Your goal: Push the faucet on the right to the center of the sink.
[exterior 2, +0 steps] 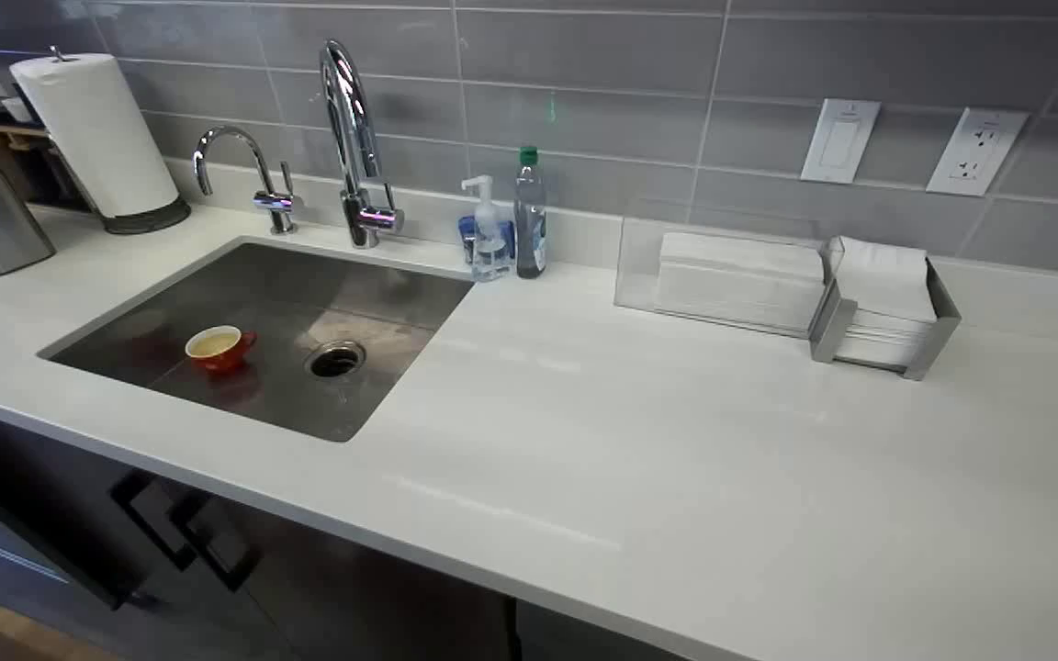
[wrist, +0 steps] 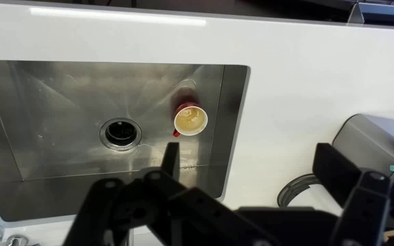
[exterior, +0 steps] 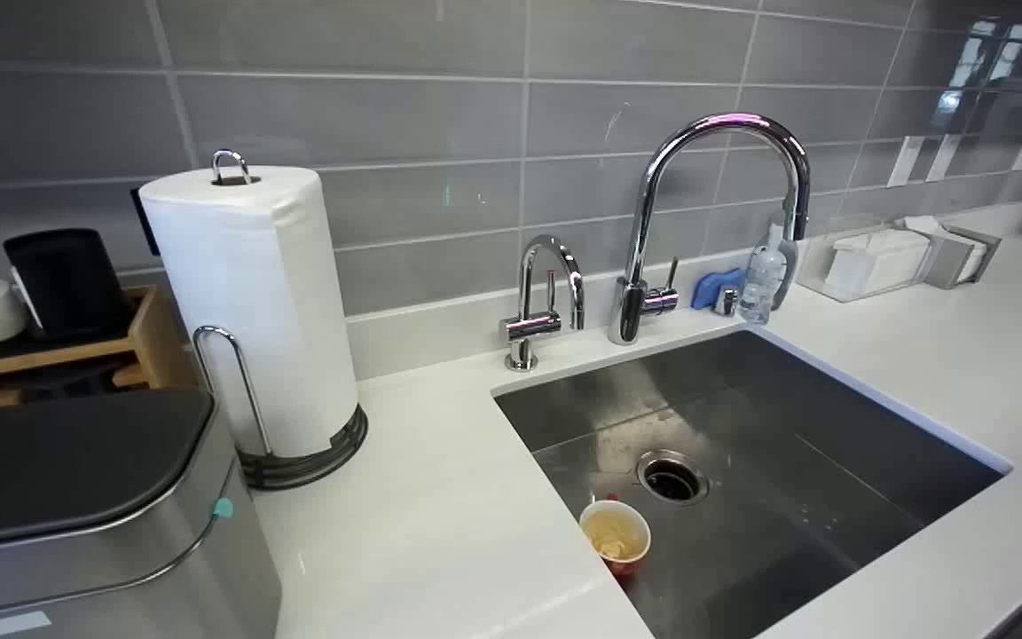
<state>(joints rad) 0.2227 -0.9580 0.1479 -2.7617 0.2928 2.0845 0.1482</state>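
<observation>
The tall chrome faucet (exterior: 645, 209) stands upright behind the sink's back edge, with its spout turned to the right. It also shows in an exterior view (exterior 2: 363, 213), where the arch looks nearly edge-on. The stainless steel sink (exterior: 768, 479) is set in the white counter; it shows in an exterior view (exterior 2: 281, 399) and in the wrist view (wrist: 77, 102). My gripper (wrist: 246, 145) is open and empty, above the sink's side edge and the counter. The gripper shows in neither exterior view. I cannot make out the faucet in the wrist view.
A short chrome tap (exterior: 524, 328) stands beside the faucet. A red cup (wrist: 191, 120) with yellowish liquid stands in the sink near the drain (wrist: 120, 134). A paper towel roll (exterior: 249, 311), a steel bin (exterior: 103, 550), soap bottles (exterior 2: 489, 239) and napkin holders (exterior 2: 731, 285) stand around.
</observation>
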